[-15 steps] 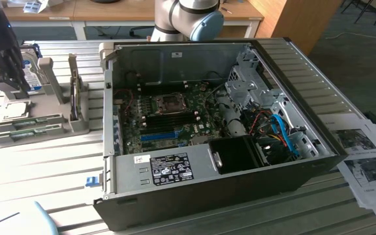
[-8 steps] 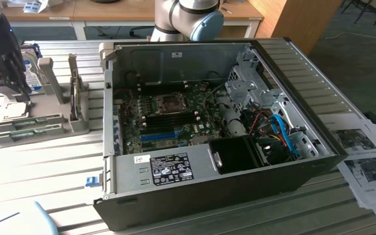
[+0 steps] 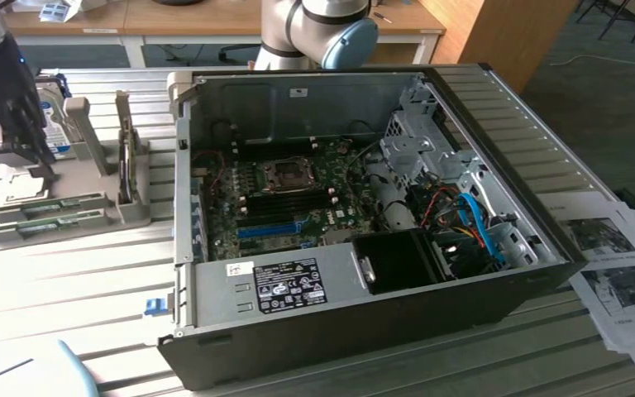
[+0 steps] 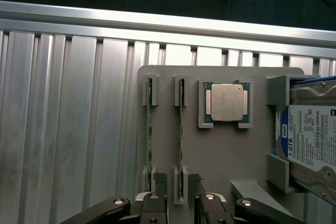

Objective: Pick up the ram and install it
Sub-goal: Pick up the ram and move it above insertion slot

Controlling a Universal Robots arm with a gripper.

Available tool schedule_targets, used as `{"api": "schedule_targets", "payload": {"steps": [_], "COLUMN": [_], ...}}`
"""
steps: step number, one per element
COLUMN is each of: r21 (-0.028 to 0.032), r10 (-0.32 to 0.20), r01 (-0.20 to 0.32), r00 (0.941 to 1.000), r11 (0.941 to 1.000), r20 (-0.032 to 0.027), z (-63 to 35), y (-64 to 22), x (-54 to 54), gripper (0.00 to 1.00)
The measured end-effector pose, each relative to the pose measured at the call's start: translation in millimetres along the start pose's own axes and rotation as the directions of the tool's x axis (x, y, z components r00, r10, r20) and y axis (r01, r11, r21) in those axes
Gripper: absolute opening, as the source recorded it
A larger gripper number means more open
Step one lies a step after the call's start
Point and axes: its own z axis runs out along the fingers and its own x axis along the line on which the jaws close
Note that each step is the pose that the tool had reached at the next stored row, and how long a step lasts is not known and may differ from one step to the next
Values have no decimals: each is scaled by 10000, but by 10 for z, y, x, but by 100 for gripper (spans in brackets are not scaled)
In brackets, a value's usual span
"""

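Two rams stand on edge in a grey holder [image 4: 210, 150]; they are thin green strips. One ram [image 4: 181, 124] runs between the fingertips of my gripper [image 4: 177, 181], which is open and hangs just above its near end. The other ram [image 4: 149, 129] stands parallel beside it, outside the fingers. In the exterior view the gripper [image 3: 17, 149] hovers over the holder at that view's left, above the rams [image 3: 47, 208]. The open computer case [image 3: 350, 223] with its motherboard [image 3: 284, 194] lies in the middle of the table.
On the same holder sit a square processor chip [image 4: 227, 102] and a silver hard drive with a blue label [image 4: 310, 135]. Printed sheets [image 3: 615, 265] lie at the exterior view's right. The table top [image 4: 68, 129] is ribbed metal.
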Motion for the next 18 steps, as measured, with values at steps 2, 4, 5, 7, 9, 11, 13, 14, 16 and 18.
{"api": "schedule_targets", "payload": {"steps": [2, 4, 5, 7, 9, 11, 13, 14, 16, 18], "r21": [0, 1, 0, 1, 0, 0, 0, 0, 1, 0], "r10": [0, 0, 0, 0, 0, 0, 0, 0, 1, 0], "r01": [0, 0, 0, 0, 0, 0, 0, 0, -1, 0], "r00": [10000, 10000, 10000, 10000, 10000, 10000, 10000, 10000, 10000, 10000], "r11": [10000, 10000, 10000, 10000, 10000, 10000, 10000, 10000, 10000, 10000], "r20": [0, 0, 0, 1, 0, 0, -1, 0, -1, 0], "z": [20, 40, 50, 69, 88, 107, 130, 141, 163, 184], "y": [0, 0, 0, 0, 0, 0, 0, 0, 0, 0], "x": [3, 7, 9, 13, 17, 21, 25, 26, 30, 34], "gripper": [29, 29, 29, 29, 29, 29, 29, 29, 29, 29]}}
